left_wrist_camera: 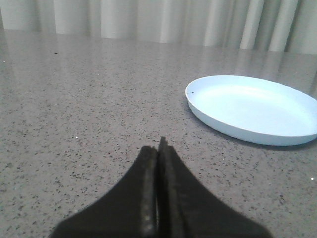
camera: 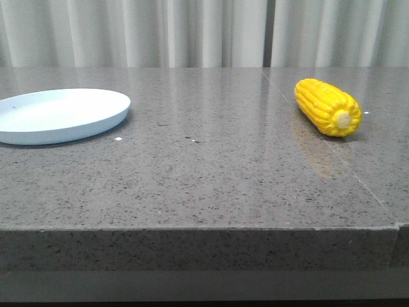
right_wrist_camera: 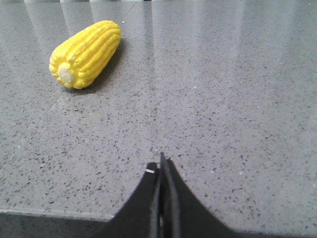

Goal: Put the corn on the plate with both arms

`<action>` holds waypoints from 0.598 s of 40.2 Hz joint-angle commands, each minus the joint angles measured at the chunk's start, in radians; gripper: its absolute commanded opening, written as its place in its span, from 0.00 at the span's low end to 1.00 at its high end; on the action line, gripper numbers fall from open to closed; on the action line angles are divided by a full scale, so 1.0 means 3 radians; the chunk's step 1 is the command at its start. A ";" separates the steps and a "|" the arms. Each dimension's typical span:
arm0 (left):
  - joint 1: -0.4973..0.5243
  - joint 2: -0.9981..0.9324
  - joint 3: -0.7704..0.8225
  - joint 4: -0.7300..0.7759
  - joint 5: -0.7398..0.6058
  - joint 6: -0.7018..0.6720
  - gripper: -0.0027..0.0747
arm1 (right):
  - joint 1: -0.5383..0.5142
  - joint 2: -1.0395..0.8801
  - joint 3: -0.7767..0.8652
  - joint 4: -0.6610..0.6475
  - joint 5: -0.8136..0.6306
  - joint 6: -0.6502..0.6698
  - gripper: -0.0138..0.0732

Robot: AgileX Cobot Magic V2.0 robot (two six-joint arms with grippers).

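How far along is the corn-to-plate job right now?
Nothing looks done yet. The corn lies on the table's right side, untouched, and the plate sits empty on the left. Nothing is in hand: the left end effector and right end effector are both shut on nothing. Grasping, carrying and placing remain.
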 commanded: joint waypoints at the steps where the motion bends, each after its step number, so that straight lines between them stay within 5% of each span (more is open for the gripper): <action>1: 0.0001 -0.0060 0.0075 -0.0019 -0.0304 -0.0009 0.01 | -0.0017 -0.0058 -0.0079 0.0010 -0.0238 -0.0030 0.09; 24: 0.0001 -0.0060 0.0075 -0.0019 -0.0340 -0.0009 0.01 | -0.0017 -0.0058 -0.0079 0.0010 -0.0271 -0.0030 0.09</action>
